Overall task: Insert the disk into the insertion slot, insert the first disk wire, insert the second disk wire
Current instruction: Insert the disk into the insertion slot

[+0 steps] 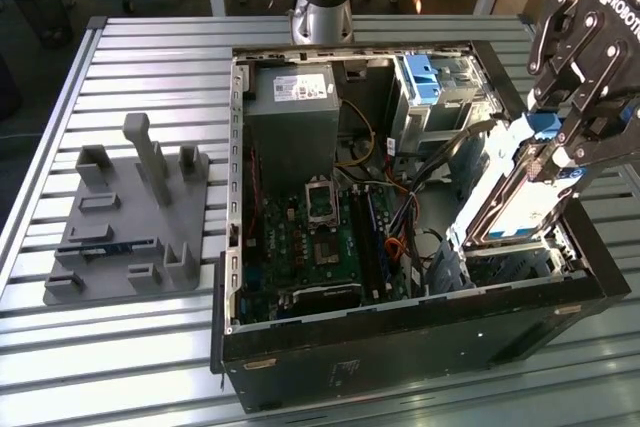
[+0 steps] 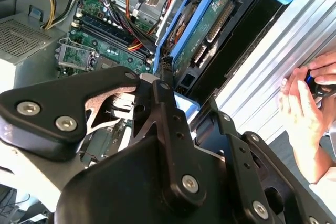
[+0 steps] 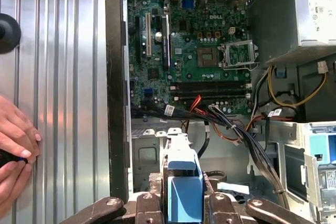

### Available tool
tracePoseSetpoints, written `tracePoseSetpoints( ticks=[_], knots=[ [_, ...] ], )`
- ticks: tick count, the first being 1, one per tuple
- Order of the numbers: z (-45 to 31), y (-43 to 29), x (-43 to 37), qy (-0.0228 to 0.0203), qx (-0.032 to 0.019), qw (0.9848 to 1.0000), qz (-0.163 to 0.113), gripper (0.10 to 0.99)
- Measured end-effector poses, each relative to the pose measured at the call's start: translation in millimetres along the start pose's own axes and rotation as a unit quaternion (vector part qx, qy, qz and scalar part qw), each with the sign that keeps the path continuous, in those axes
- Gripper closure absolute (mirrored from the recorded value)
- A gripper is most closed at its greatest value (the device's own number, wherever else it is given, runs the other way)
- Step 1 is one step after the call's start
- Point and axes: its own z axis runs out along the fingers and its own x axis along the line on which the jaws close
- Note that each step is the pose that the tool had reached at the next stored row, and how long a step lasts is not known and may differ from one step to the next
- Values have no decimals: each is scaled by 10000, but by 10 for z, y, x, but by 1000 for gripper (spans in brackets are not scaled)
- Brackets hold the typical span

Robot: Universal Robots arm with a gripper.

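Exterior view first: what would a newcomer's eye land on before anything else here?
The gripper, its jaws shut on the disk, holds it tilted in the open computer case, at the exterior view's right. Next, the green motherboard inside the case, and a person's hand over the slatted table beside it in the first wrist view.

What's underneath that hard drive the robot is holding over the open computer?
The disk, tilted in the pincer, hangs over the insertion slot, a silver metal bay inside the computer case. The bay's floor right beneath the disk is hidden by it.
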Motion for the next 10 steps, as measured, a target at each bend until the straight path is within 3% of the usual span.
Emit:
tracePoseSetpoints(
  ticks=[5, 10],
  knots=[
    [35, -3, -1, 7, -10, 10000, -65, 722],
    [111, -9, 2, 9, -59, 9999, -94, 722]
  ],
)
